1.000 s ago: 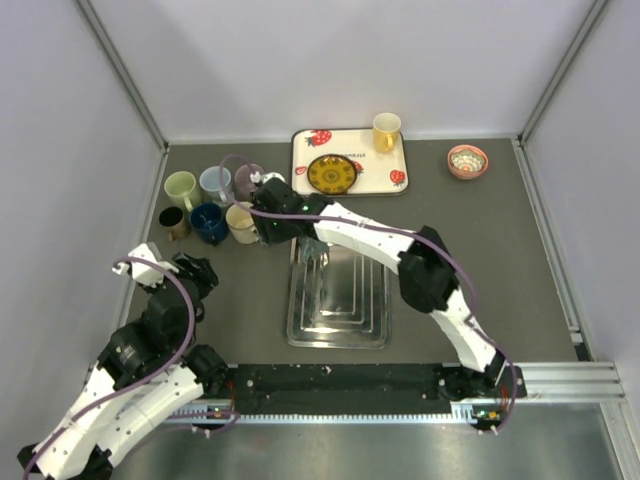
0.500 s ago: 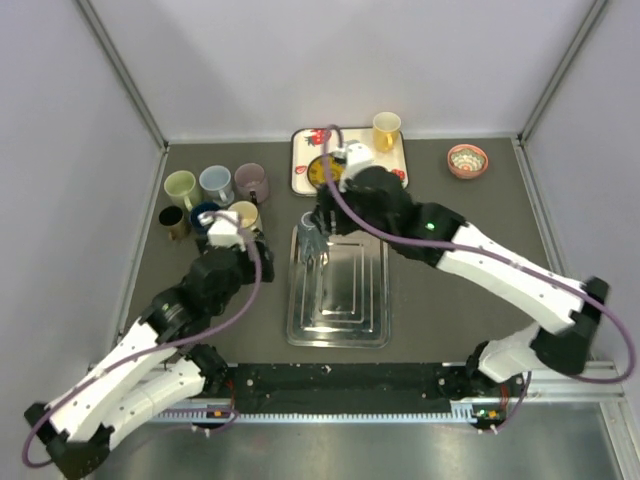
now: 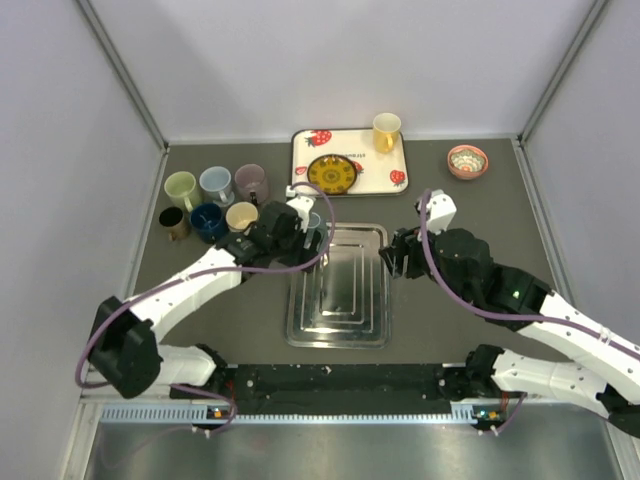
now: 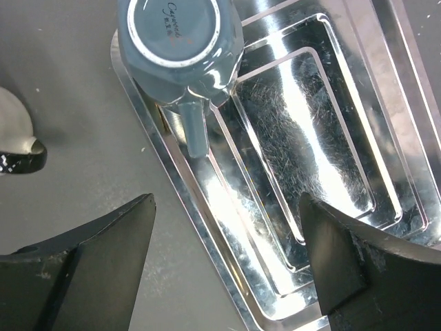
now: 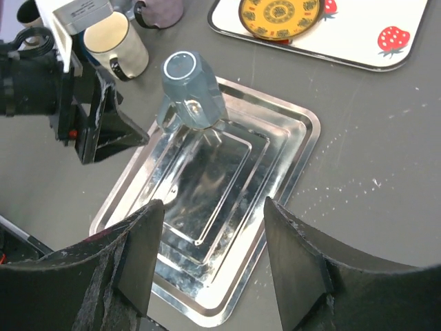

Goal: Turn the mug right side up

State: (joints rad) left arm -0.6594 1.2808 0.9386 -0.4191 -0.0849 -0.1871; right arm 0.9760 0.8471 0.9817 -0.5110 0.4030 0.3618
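Note:
A blue-grey mug (image 4: 180,41) stands upside down, base up, on the far left corner of the steel tray (image 4: 310,138), its handle (image 4: 195,127) pointing toward my left gripper. My left gripper (image 4: 224,234) is open and empty, just short of the mug. In the top view the left gripper (image 3: 306,230) hides most of the mug (image 3: 314,218). My right gripper (image 5: 213,255) is open and empty above the tray's (image 5: 207,179) right side, with the mug (image 5: 193,86) ahead of it. In the top view the right gripper (image 3: 396,254) sits by the tray's (image 3: 340,310) right edge.
Several upright mugs stand at the far left, among them a green one (image 3: 180,186), a purple one (image 3: 250,180) and a cream one (image 3: 241,215). A strawberry tray (image 3: 397,178) at the back holds a patterned plate (image 3: 331,173) and a yellow mug (image 3: 386,130). A small bowl (image 3: 467,160) sits far right.
My left arm has moved right and down to the mug at the tray's far left corner. My right arm has pulled back from the far left to the tray's right side.

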